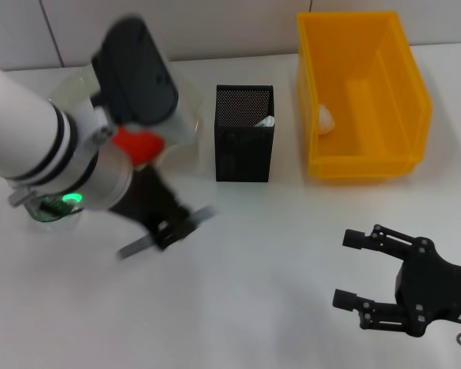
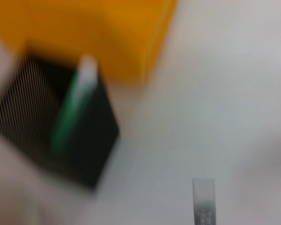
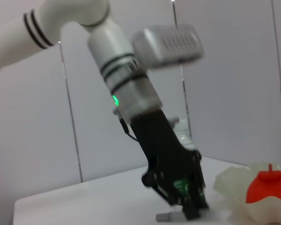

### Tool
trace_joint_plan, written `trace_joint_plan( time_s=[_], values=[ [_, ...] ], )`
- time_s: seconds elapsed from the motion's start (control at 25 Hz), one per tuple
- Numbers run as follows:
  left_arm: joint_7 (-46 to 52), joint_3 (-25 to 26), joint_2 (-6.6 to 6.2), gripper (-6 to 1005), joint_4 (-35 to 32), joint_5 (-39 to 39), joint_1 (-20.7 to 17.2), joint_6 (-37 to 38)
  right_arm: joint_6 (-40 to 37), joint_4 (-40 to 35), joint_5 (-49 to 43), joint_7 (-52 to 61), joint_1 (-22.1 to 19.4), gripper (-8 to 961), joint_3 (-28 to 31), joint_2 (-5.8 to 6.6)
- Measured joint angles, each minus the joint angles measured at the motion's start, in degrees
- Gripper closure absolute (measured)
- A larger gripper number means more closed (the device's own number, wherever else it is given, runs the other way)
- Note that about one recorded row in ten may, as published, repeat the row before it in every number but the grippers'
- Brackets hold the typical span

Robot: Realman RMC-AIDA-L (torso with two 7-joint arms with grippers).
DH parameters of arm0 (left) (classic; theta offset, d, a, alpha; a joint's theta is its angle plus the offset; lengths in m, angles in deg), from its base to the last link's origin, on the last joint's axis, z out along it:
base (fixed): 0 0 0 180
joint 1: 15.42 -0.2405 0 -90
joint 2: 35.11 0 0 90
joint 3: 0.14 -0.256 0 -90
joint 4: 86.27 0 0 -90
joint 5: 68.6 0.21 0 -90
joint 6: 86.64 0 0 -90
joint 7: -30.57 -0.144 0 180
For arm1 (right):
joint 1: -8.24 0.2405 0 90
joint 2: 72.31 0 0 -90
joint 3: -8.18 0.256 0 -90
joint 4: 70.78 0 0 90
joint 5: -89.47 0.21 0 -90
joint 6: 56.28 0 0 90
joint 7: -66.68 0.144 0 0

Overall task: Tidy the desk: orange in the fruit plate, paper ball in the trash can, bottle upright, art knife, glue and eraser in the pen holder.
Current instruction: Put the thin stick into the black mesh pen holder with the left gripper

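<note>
My left gripper (image 1: 169, 231) is shut on the art knife (image 1: 133, 248), a slim grey bar held just above the table in front of the pen holder (image 1: 244, 146). The knife's tip shows in the left wrist view (image 2: 203, 204). That view also shows a green-and-white glue stick (image 2: 75, 108) standing in the pen holder (image 2: 84, 154). The orange (image 1: 134, 146) lies in the fruit plate (image 1: 186, 115). A white paper ball (image 1: 324, 118) lies in the trash can (image 1: 407, 92). The bottle (image 1: 48, 211) is mostly hidden behind my left arm. The eraser is out of view. My right gripper (image 1: 352, 269) is open and empty at the front right.
The trash can stands at the back right, just right of the pen holder. In the right wrist view my left gripper (image 3: 187, 208) holds the knife (image 3: 165, 217) beside the fruit plate (image 3: 234, 180) with the orange (image 3: 267, 187). A wall rises behind the table.
</note>
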Motion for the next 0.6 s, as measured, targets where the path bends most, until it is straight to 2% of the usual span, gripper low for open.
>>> trace_joint_plan(
  time_s=[0.08,0.12,0.16,0.24,0.28,0.32,0.48,0.6],
  values=[
    [-0.21,0.77,0.00,852,-4.74,-3.72,-1.68,-2.62,-0.22,0.00,0.00,0.03,-0.25,113,0.42,0.01],
    [-0.94,1.38,-0.07,852,-7.94,-9.25,-3.36,-7.90,-0.30,0.00,0.04,0.04,-0.36,113,0.60,0.01],
    [-0.94,1.38,-0.07,851,-7.94,-9.25,-3.36,-7.90,-0.33,0.01,0.13,0.04,-0.47,113,0.79,0.01],
    [-4.22,1.62,-0.12,851,-9.86,-17.58,-5.43,-16.31,-0.34,0.01,0.16,0.05,-0.55,113,1.12,0.02],
    [-4.22,1.62,-0.12,852,-9.86,-17.58,-5.43,-16.31,-0.35,0.01,0.16,0.06,-0.56,113,1.26,0.02],
    [-8.88,1.04,-0.08,854,-9.21,-24.43,-7.10,-23.80,-0.37,0.00,0.20,0.07,-0.60,113,1.29,0.01],
    [-21.56,-2.18,0.01,858,-3.47,-37.29,-9.38,-38.81,-0.43,0.00,0.24,0.08,-0.67,113,1.37,-0.10],
    [-30.40,-3.70,0.06,858,2.09,-47.30,-9.21,-44.49,-0.51,0.00,0.25,0.08,-0.73,113,1.84,-0.24]
  ],
)
